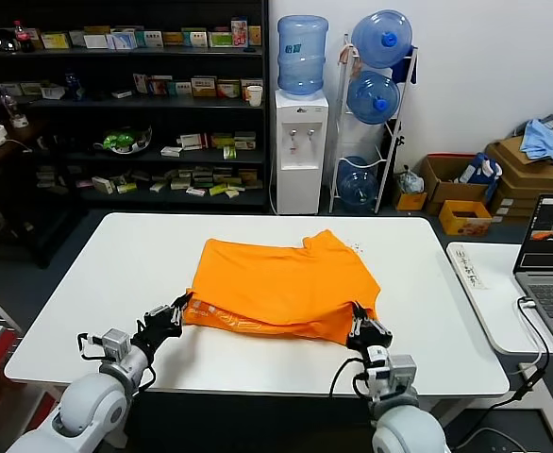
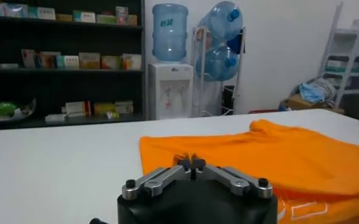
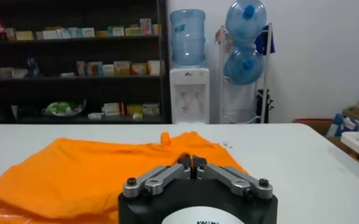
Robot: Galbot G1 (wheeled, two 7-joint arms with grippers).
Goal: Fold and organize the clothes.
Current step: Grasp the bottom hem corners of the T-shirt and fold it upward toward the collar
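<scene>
With my left gripper (image 1: 175, 310) and right gripper (image 1: 360, 322) pinched on the T-shirt (image 1: 281, 283) near corners | one fold made | further folds, tidying remain.

Bright orange T-shirt (image 1: 281, 283) lies folded, slightly rumpled, on the white table's middle.

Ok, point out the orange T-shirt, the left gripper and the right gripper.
orange T-shirt (image 1: 276, 283): head view, middle of the folded top layer.
left gripper (image 1: 177, 309): head view, fingertips at the shirt's near left corner.
right gripper (image 1: 360, 319): head view, fingertips at the shirt's near right corner.
</scene>
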